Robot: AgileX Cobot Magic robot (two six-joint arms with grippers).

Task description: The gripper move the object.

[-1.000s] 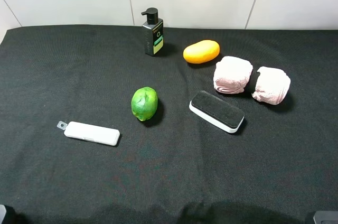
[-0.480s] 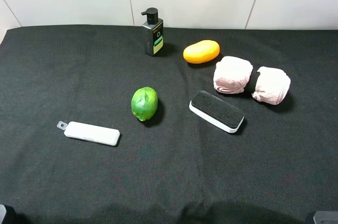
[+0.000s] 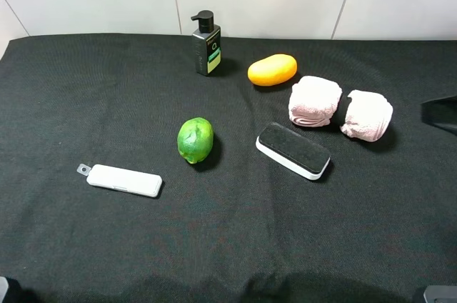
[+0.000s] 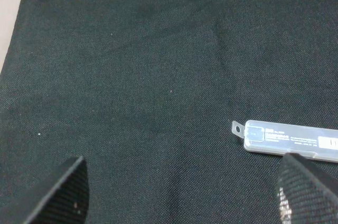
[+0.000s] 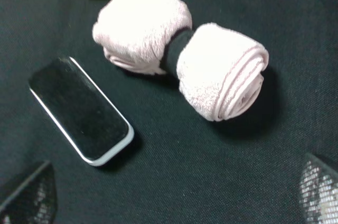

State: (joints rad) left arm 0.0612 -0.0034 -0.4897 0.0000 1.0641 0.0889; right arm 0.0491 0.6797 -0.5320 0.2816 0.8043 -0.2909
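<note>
Two grippers, both empty-handed. Your left gripper hangs over bare black cloth, fingers spread wide with nothing between them. The white bar lies just beyond one fingertip, untouched. Your right gripper is likewise spread wide and holds nothing, above the cloth near the eraser and the two pink towel rolls.

High view, everything taken off the lime:
- The eraser lies flat to the lime's right, near it but apart, felt side up, its long side slanting toward the front.
- The towel rolls sit beyond the eraser from the lime, side by side. The nearer roll is close to the eraser's far end without touching it.
- The orange fruit sits back-right of the lime.
- The pump bottle stands upright, straight back.
- The white bar lies front-left of the lime, well apart.
- A dark piece of your right arm shows at the view's edge, far right of the lime, past the towels.
</note>
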